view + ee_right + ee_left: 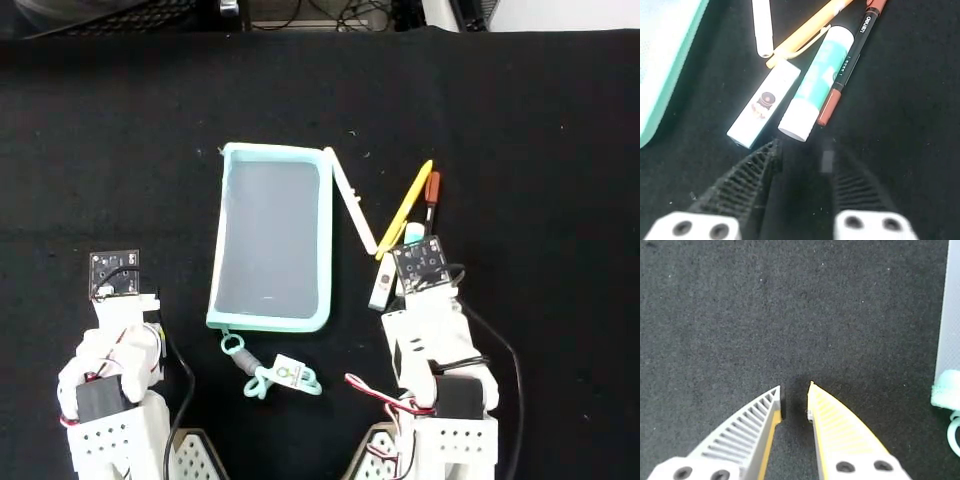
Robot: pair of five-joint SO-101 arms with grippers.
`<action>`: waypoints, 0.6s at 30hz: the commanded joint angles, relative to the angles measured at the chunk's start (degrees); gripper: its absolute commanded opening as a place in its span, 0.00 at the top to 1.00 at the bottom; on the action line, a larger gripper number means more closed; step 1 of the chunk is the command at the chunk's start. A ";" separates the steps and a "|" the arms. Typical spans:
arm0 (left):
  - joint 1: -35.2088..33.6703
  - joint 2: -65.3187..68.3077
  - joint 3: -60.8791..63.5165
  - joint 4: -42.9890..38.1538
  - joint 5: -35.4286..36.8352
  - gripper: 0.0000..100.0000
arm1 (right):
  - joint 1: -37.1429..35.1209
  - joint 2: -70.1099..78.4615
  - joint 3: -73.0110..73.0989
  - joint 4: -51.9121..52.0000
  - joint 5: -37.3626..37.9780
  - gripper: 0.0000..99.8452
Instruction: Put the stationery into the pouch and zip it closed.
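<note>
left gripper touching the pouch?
Apart. The left wrist view shows a wide strip of bare black table between the left gripper and the pouch at the side.

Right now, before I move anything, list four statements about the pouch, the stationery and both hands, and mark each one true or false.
1. All the stationery lies on the table outside the pouch. True.
2. The left hand is shut on a pen. False: it holds nothing and is over bare table beside the pouch.
3. The right hand is open, with the end of the glue stick just ahead of it. True.
4. The yellow pen lies on top of the pouch. False: it lies on the table to one side of the pouch, next to the brown pen.
</note>
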 commanded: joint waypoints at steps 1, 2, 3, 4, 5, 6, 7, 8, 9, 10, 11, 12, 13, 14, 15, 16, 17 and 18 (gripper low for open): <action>-0.22 0.26 0.92 0.26 -0.44 0.89 | 0.18 -2.86 -0.31 0.18 1.32 0.96; -0.22 0.26 0.92 0.26 -0.44 0.89 | 0.18 -2.86 -0.31 0.18 0.97 0.94; -0.22 0.26 0.92 0.26 -0.44 0.89 | 0.18 -2.86 -0.31 0.18 0.79 0.94; -0.22 0.26 0.92 0.26 -0.44 0.89 | 0.18 -2.86 -0.31 0.18 0.79 0.94; -0.22 0.26 0.92 0.26 -0.44 0.89 | 0.18 -2.86 -0.31 0.18 0.79 0.94; -0.22 0.26 0.92 0.26 -0.44 0.89 | 0.18 -2.86 -0.31 0.18 0.79 0.94; -0.22 0.26 0.92 0.26 -0.44 0.89 | 0.18 -2.86 -0.31 0.18 0.79 0.94; -0.22 0.26 0.92 0.26 -0.44 0.89 | 0.18 -2.86 -0.31 0.18 0.79 0.94; -0.22 0.26 0.92 0.26 -0.44 0.89 | 0.18 -2.86 -0.31 0.18 0.88 0.94; -0.22 0.26 0.92 0.26 -0.44 0.89 | 0.18 -2.86 -0.31 0.18 0.88 0.94; -0.22 0.26 0.92 0.26 -0.44 0.89 | 0.18 -2.86 -0.31 0.18 0.97 0.94; -0.22 0.26 0.92 0.26 -0.44 0.89 | 0.18 -2.86 -0.31 0.18 1.05 0.94; -0.22 0.26 0.92 0.26 -0.44 0.89 | 0.18 -2.86 -0.31 0.18 1.05 0.94; -0.22 0.26 0.92 0.26 -0.44 0.89 | 0.18 -2.86 -0.31 0.18 1.05 0.94; -0.22 0.26 0.92 0.26 -0.44 0.89 | 0.18 -2.86 -0.31 0.18 1.05 0.92; -0.22 0.26 0.92 0.26 -0.44 0.89 | 0.18 -2.86 -0.31 0.18 0.88 0.90; -0.22 0.26 0.92 0.26 -0.44 0.89 | 0.18 -2.86 -0.31 0.18 0.79 0.87; -0.22 0.26 0.92 0.26 -0.44 0.89 | 0.18 -2.86 -0.31 0.18 0.79 0.83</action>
